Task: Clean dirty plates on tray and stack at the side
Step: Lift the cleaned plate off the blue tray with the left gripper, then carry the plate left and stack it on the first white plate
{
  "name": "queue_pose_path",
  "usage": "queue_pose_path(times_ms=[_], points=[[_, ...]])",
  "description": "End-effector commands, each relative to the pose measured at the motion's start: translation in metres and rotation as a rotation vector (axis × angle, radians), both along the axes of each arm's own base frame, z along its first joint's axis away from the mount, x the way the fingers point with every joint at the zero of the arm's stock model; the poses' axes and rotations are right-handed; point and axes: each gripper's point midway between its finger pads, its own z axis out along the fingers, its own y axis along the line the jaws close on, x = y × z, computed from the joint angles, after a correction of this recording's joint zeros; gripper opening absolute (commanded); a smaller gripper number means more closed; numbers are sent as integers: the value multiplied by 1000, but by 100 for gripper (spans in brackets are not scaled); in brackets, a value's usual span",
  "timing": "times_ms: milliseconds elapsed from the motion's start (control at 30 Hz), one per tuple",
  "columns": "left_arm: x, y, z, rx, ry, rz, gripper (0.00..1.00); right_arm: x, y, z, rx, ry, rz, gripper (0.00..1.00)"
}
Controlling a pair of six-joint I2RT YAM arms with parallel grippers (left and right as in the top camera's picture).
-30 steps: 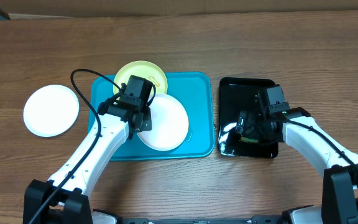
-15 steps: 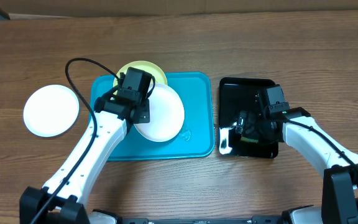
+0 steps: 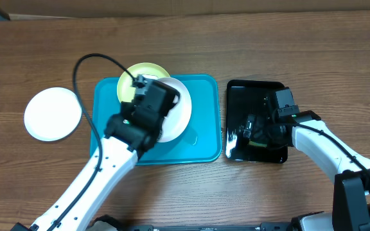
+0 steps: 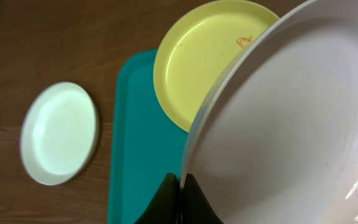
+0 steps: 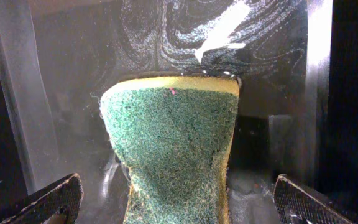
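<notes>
My left gripper [image 4: 180,186] is shut on the rim of a white plate [image 4: 291,124] and holds it tilted above the turquoise tray [image 4: 142,143]. In the overhead view the left gripper [image 3: 149,106] and this plate [image 3: 180,110] hang over the tray [image 3: 201,141]. A pale yellow-green plate [image 3: 133,74] with a small orange smear lies at the tray's far left corner, also in the left wrist view [image 4: 204,62]. Another white plate [image 3: 52,113] lies on the table left of the tray. My right gripper [image 5: 179,202] is open around a green sponge [image 5: 173,143].
A glossy black tray [image 3: 255,90] with soapy streaks stands right of the turquoise tray; my right gripper [image 3: 257,131] and the sponge are over it. The table is brown wood. The left arm's cable loops above the tray's left side.
My left arm has risen toward the camera, lifting the white plate off the tray and shifting it slightly up. The right arm has not moved.
</notes>
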Motion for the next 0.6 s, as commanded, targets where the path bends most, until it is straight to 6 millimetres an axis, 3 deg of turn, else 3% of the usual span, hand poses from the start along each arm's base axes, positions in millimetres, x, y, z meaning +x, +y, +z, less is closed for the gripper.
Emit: queue_pose_path(times_ms=[0, 167, 567], points=[[4, 9, 36, 151, -136, 44, 4, 0, -1, -1, -4, 0, -3, 100], [-1, 0, 53, 283, -214, 32, 4, 0, -1, -1, -4, 0, -3, 100], [-29, -42, 99, 493, -424, -52, 4, 0, -1, -1, -4, 0, -3, 100]])
